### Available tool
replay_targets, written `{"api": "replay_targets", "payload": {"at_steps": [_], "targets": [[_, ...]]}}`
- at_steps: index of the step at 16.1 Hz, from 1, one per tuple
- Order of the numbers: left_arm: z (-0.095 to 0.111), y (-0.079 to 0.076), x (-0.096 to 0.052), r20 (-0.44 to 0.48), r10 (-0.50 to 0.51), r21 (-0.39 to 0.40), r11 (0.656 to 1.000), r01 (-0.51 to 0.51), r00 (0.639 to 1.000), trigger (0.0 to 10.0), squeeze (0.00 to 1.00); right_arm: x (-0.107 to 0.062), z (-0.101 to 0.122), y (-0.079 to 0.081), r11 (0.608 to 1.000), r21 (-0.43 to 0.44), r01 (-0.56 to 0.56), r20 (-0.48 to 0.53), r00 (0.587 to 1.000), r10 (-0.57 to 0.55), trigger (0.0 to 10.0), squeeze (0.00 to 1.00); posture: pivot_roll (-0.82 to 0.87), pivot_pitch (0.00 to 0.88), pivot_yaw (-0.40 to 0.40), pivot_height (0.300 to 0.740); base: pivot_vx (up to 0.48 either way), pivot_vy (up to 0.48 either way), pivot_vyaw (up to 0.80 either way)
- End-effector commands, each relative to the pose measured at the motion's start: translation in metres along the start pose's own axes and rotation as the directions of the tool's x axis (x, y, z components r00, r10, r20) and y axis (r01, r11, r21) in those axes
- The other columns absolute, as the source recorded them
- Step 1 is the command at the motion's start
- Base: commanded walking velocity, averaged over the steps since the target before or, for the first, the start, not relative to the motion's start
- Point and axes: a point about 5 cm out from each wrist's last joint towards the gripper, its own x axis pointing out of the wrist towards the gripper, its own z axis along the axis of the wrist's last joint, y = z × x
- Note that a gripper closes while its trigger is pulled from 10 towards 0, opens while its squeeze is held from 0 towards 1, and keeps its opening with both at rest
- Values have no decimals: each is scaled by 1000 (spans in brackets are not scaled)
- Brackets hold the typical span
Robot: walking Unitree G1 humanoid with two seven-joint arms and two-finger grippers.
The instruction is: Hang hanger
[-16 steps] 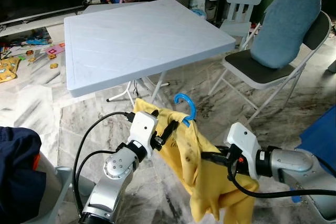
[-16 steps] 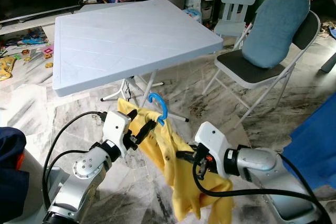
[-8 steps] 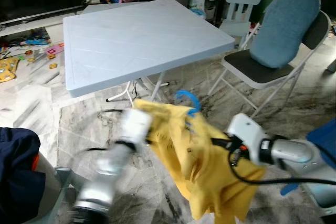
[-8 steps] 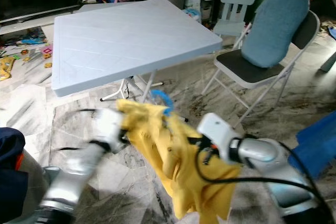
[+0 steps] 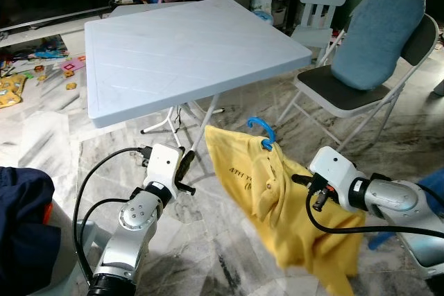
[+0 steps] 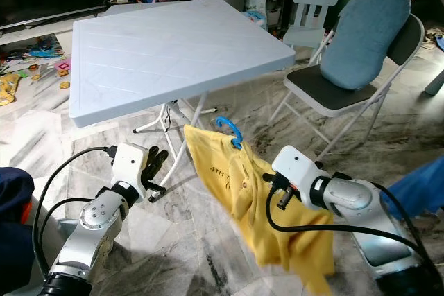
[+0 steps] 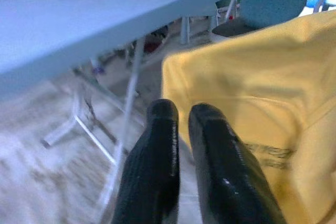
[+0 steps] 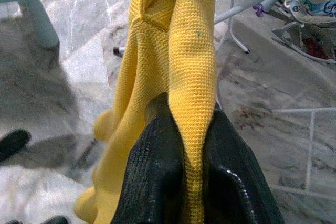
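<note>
- Right gripper (image 8: 186, 145) pinching yellow shirt (image 5: 277, 199) on blue hanger (image 5: 260, 129), below table (image 5: 104, 112) front edge.
- Left gripper (image 7: 181, 129) free, fingers pressed together.
- Carry step; next needs a rail.

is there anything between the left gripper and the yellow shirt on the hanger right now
Nothing visible stands between them. The left gripper, fingers nearly together and holding nothing, sits just beside the edge of the yellow shirt, with only open air and floor between. The shirt hangs on the blue hanger, and the right gripper is pinching a fold of it.
</note>
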Motion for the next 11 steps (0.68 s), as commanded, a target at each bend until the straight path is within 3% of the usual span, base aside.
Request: {"api": "replay_targets", "payload": {"at_steps": [1, 2, 5, 6, 7, 11], "targets": [[4, -5, 1, 6, -22, -56, 998, 22, 1000, 10000, 0, -2, 19, -9, 999, 11, 47, 83, 995, -48, 10000, 0, -166, 0, 44, 740, 0, 0, 0], [8, -21, 2, 28, -89, -100, 991, 92, 996, 10000, 0, 0, 24, -7, 997, 58, 50, 117, 991, -56, 10000, 0, -165, 0, 42, 740, 0, 0, 0], [11, -41, 0, 58, -191, -81, 977, 196, 980, 10000, 0, 3, 32, -3, 992, 126, 28, 157, 986, -48, 10000, 0, -167, 0, 40, 740, 0, 0, 0], [10, -46, 0, 57, -214, -45, 975, 217, 975, 10000, 1000, 1, 41, 1, 986, 160, -36, 197, 980, 4, 10000, 0, -171, 0, 41, 740, 0, 0, 0], [10, -44, 1, 57, -204, -5, 979, 205, 977, 10000, 1000, -4, 48, 5, 982, 158, -107, 225, 972, 70, 10000, 0, -172, 0, 43, 740, 0, 0, 0], [8, -38, 2, 46, -192, 60, 980, 189, 980, 10000, 1000, -13, 59, 9, 965, 159, -210, 265, 950, 163, 10000, 0, -173, 0, 46, 740, 0, 0, 0]]}}
